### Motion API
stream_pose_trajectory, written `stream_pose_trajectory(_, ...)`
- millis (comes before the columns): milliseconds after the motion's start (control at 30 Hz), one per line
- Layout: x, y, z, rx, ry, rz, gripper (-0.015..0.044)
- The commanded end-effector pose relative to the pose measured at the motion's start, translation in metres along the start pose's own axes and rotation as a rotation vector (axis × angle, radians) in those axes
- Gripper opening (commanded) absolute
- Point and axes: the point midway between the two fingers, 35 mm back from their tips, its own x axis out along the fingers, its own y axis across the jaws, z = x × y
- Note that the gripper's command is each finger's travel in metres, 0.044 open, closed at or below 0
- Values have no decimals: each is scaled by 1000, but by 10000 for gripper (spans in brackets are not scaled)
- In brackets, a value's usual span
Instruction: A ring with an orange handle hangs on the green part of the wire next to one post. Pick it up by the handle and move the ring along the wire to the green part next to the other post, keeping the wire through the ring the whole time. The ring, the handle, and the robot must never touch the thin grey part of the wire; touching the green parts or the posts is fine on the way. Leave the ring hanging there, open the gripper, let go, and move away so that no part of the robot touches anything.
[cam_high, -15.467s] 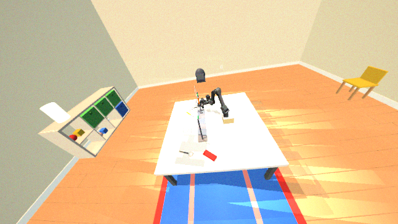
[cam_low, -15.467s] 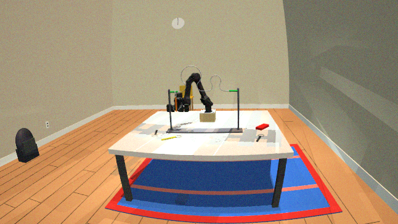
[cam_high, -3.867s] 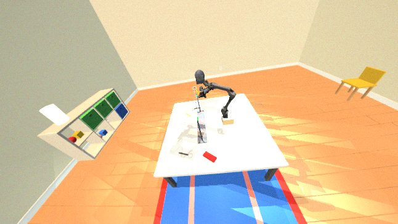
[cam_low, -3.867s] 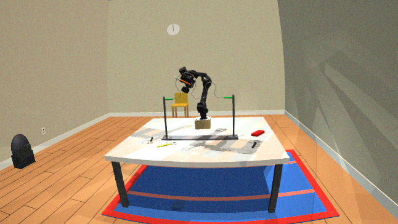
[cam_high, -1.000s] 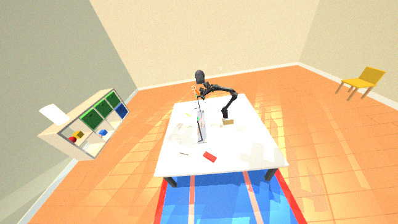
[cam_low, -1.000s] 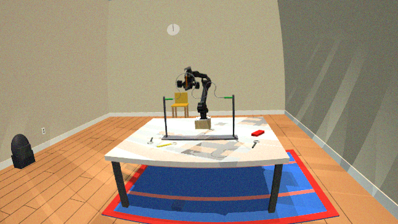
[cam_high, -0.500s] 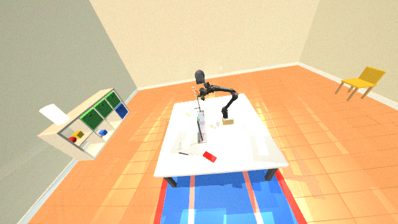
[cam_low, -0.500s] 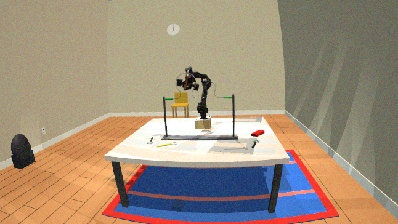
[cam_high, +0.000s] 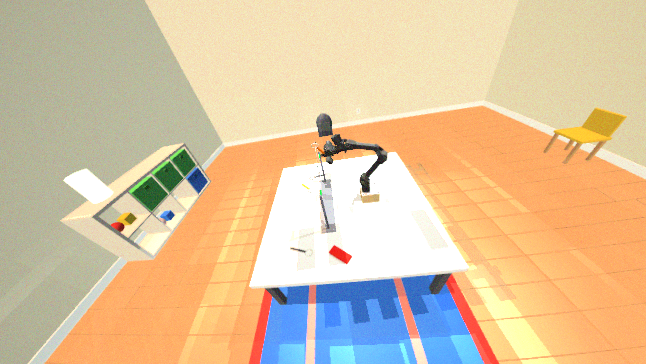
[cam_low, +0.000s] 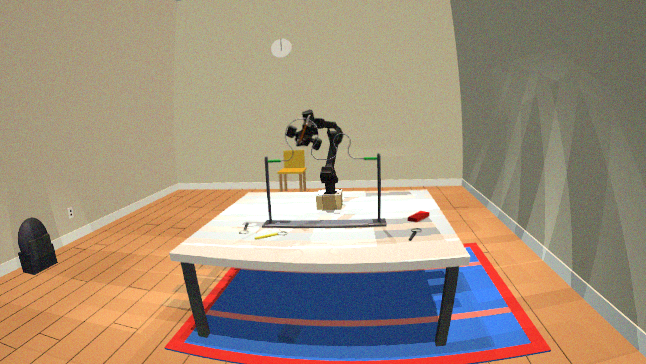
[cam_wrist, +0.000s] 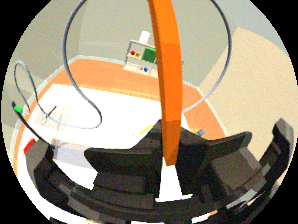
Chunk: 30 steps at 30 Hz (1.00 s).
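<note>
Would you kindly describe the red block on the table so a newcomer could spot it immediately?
Start at the white table and the wire frame's dark base bar. Beyond the bar's end under the right-hand post lies the red block. It is the only red thing on the tabletop, flat and boxy, unlike the thin magnifier beside it.

Top: high, far; exterior: table-level; both share table (cam_high: 390, 235); wrist: close.
</note>
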Motion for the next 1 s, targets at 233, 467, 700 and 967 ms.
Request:
stream_pose_trajectory(233,-1,-6,0,-117,-19,-66,-150)
stream_pose_trajectory(467,-1,-9,1,-193,-29,-107,-150)
stream_pose_trajectory(700,-1,-13,2,-269,-40,-148,-150)
stream_pose_trajectory(967,-2,-17,3,-356,-52,-195,-150)
